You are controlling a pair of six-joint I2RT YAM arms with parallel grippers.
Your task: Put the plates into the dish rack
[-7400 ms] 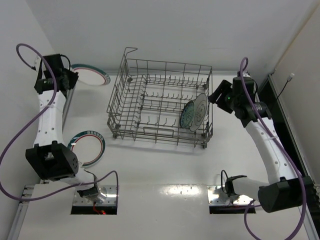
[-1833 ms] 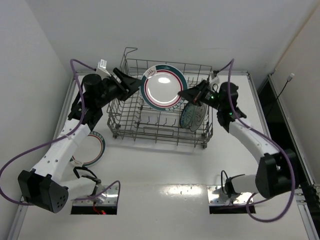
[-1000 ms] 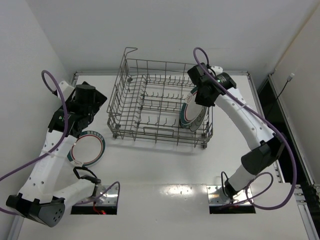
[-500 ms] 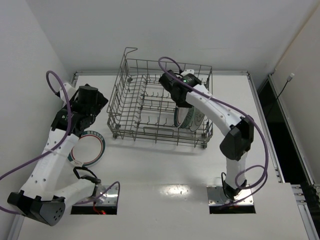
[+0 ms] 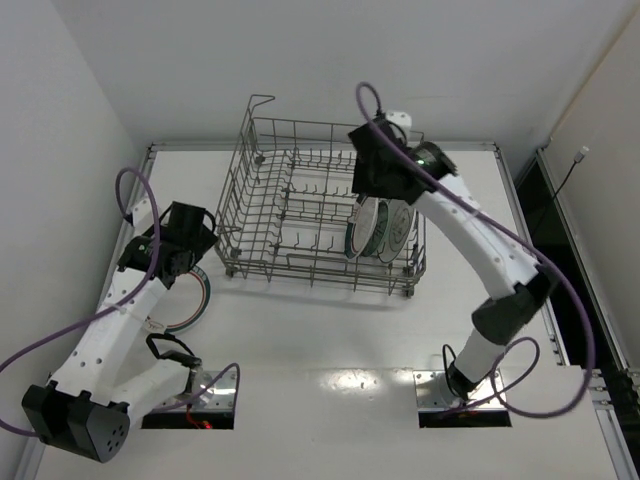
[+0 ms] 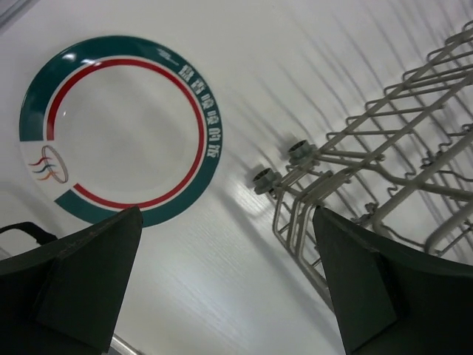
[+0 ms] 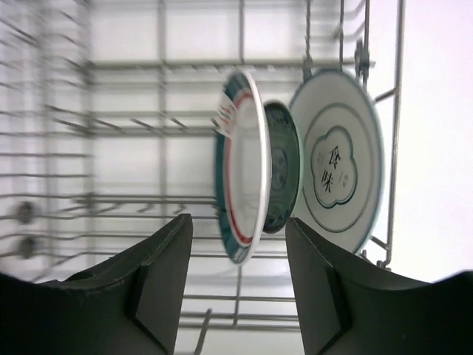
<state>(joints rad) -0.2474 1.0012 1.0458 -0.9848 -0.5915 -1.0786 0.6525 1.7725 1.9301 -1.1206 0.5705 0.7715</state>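
Plates (image 5: pixel 378 228) stand upright in the dish rack (image 5: pixel 310 268) at right, the right gripper (image 7: pixel 238 222) above them with fingers released. Left gripper (image 6: pixel 225 214) fingers gape over a banded plate (image 6: pixel 122 129) on the counter (image 6: pixel 214 296).

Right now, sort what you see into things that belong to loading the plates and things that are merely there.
Job: dish rack; banded plate, teal plate and grey plate standing in it; second banded plate flat on the table.
Merely there: table, metal base plate.
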